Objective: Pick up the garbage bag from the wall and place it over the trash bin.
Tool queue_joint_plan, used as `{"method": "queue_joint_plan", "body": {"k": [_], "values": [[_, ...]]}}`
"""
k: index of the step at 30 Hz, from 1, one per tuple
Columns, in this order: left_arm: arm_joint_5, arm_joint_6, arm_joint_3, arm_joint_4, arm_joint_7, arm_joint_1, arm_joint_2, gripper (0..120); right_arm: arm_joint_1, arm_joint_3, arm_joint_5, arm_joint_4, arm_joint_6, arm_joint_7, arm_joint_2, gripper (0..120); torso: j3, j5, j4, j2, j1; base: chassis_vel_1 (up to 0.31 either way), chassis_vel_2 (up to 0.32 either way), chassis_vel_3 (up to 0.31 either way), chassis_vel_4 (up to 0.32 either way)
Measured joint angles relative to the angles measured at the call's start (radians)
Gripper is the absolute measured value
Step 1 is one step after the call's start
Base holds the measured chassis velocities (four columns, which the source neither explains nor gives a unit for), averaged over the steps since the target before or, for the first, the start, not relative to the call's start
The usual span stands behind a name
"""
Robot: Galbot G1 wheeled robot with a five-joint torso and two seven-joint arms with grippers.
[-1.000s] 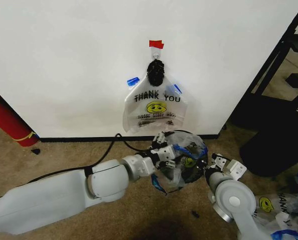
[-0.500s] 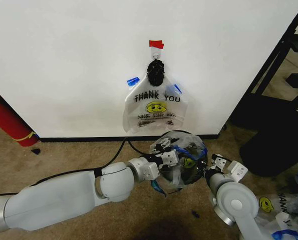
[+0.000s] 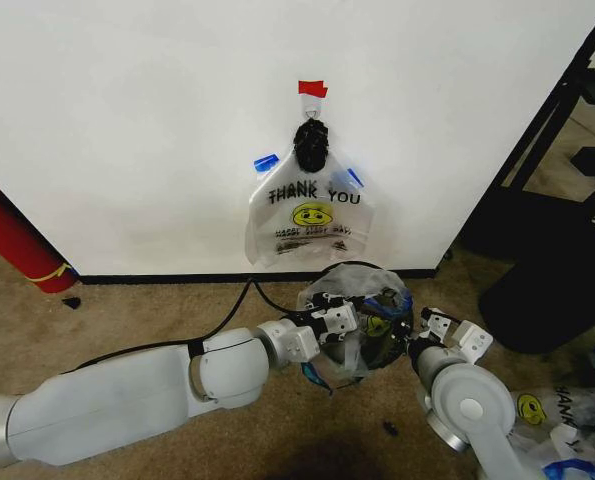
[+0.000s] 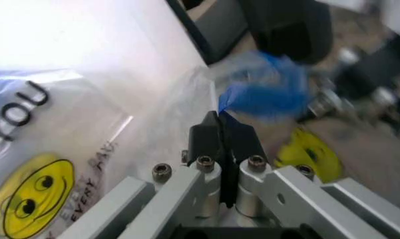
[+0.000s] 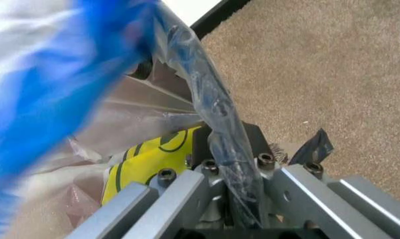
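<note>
Two grippers work at the trash bin (image 3: 362,320), which stands on the carpet just near of the wall (image 3: 157,130), below the hook. One garbage bag (image 3: 372,310) is draped over the bin's rim, its translucent film covering the far and left side of the mesh; a yellow smiley shows through near the bin's middle, and blue tape sits at the top edge. Left gripper (image 3: 329,312) reaches in from the left and meets the bag over the bin's far middle. In the left wrist view the left gripper (image 4: 225,133) has its black fingers (image 4: 203,139) pressed together, with a corner of blue-taped film at the tips; whether film is pinched between them I cannot tell for certain, though the pads look closed on the bag's edge. Right gripper (image 3: 429,325) sits at the bin's right side, touching the bag. In the right wrist view the right gripper (image 5: 230,149) is clamped on a twisted rope of the bag's plastic, which runs out between the fingers toward the blue tape. Another identical bag (image 3: 309,215), printed THANK YOU, hangs flat on the wall from a black bunched knot under a red tape patch (image 3: 312,88). Red cylinder (image 3: 12,235) with a yellow band leans at the far left against the wall. More bags (image 3: 552,415) lie on the carpet at near right.
</note>
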Motion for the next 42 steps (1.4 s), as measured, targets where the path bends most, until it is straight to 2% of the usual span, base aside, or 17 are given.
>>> {"method": "queue_joint_plan", "body": {"k": [6,14,25,33,42], "values": [[-0.191,0.037,-0.050,0.033,-0.065,-0.062,-0.044,0,-0.015,-0.028,-0.044,-0.009,-0.006,-0.020,0.002,0,0.000,0.0001,-0.0001,0.000,0.000,0.000,0.000,0.000,0.000],[-0.363,0.108,-0.104,0.096,-0.124,-0.094,-0.086,0,-0.051,-0.063,-0.112,0.003,-0.019,-0.069,-0.004,0,0.000,0.0000,-0.0001,0.000,0.000,0.000,0.000,0.000,0.000],[-0.422,0.168,-0.117,0.162,-0.113,-0.099,-0.078,0,-0.112,-0.068,-0.196,0.058,-0.022,-0.170,-0.022,0,0.000,-0.0001,-0.0001,0.000,0.000,0.000,0.000,0.000,0.000],[-0.456,0.189,-0.158,0.212,-0.080,-0.077,-0.023,0,-0.137,-0.059,-0.264,0.087,-0.001,-0.250,-0.033,0,0.000,-0.0001,0.0000,0.000,0.000,0.000,0.000,0.000,0.000],[-0.480,0.188,-0.229,0.174,-0.039,0.009,0.051,0,-0.127,-0.017,-0.239,0.095,0.028,-0.263,-0.034,0,0.000,-0.0001,0.0000,0.000,0.000,0.000,0.000,0.000,0.000]]}}
